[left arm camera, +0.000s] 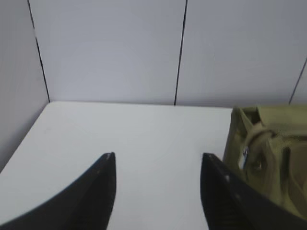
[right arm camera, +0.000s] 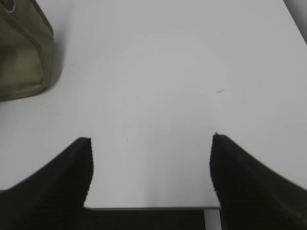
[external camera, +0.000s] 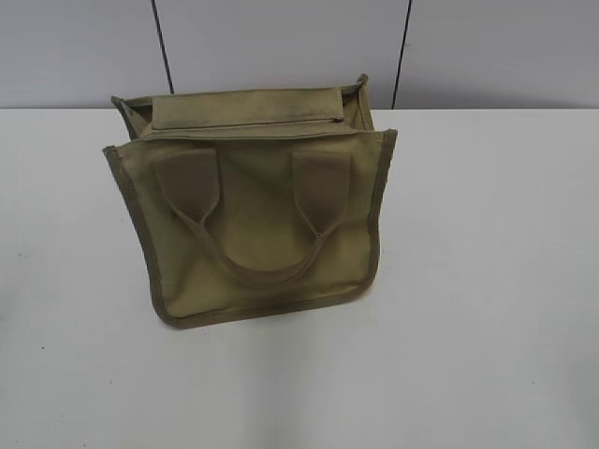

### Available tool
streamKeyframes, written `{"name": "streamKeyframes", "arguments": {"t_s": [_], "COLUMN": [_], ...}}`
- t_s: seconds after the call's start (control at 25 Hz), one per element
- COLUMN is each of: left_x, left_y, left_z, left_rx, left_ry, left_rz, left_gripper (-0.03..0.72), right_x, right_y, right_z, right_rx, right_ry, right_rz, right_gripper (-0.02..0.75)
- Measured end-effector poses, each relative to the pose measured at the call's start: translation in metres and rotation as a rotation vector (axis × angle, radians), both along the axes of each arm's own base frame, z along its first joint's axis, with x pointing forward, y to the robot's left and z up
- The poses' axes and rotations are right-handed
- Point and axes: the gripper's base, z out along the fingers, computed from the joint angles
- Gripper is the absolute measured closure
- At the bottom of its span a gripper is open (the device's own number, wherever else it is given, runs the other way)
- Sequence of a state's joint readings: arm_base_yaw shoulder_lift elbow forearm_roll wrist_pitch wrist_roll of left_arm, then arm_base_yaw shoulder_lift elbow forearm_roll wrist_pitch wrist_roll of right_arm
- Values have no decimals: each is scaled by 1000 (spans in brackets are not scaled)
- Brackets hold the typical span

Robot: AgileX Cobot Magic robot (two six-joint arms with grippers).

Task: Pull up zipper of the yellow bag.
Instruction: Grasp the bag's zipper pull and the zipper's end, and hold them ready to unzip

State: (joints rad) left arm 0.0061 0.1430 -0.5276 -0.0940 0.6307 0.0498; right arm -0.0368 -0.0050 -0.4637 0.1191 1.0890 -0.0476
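Yellow bag (external camera: 251, 210) stands near the middle of the white tabletop (external camera: 487, 281), toward the back edge, front panel facing the exterior camera and leaning forward. Two strap patches and a looped handle (external camera: 257, 267) lie flat against that panel. Darker trim runs along the side and bottom edges. The zipper (external camera: 245, 122) shows only as a thin line under the top flap; the pull cannot be made out from this view.

Left wrist view: bag's side end (left arm camera: 268, 153) enters at the right edge, cut off by the frame. A small silvery metal piece (left arm camera: 245, 157) sits on that end, possibly the zipper pull, too blurred to confirm. Left gripper (left arm camera: 158, 160) has fingers spread wide, nothing between them; the right-hand finger (left arm camera: 220, 191) is well apart from the bag.

Right wrist view: only a lower corner of the bag (right arm camera: 24, 52) shows at upper left. Right gripper (right arm camera: 151, 143) also has fingers parted and empty, well apart from the bag, over bare tabletop. Tabletop's near edge (right arm camera: 148, 208) is visible between the fingers.

Neither arm appears in the exterior view. Grey wall panels (external camera: 281, 47) with dark seams stand behind the bag. Open tabletop lies left, right and in front of the bag.
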Motion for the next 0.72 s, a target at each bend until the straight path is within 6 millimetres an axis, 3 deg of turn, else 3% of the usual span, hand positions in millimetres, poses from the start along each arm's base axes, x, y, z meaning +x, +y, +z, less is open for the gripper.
{"name": "streamKeyframes", "arguments": {"t_s": [0.12, 0.24, 0.48, 0.56, 0.72], "left_x": [33, 69, 123, 141, 162], "left_y": [2, 4, 5, -2, -27], "left_z": [-1, -14, -70, -96, -126], "left_rx": [-12, -21, -25, 16, 68], "left_ry": [-55, -94, -94, 16, 79], "left_rz": [19, 45, 70, 11, -196], "left_gripper": [254, 254, 260, 260, 263], "right_x": [0, 0, 0, 0, 0], "right_y": [0, 0, 0, 0, 0], "right_z": [0, 0, 0, 0, 0], "right_rx": [0, 0, 0, 0, 0], "right_ry": [0, 0, 0, 0, 0], "right_rz": [0, 0, 0, 0, 0], "right_gripper": [160, 160, 160, 160, 160]}}
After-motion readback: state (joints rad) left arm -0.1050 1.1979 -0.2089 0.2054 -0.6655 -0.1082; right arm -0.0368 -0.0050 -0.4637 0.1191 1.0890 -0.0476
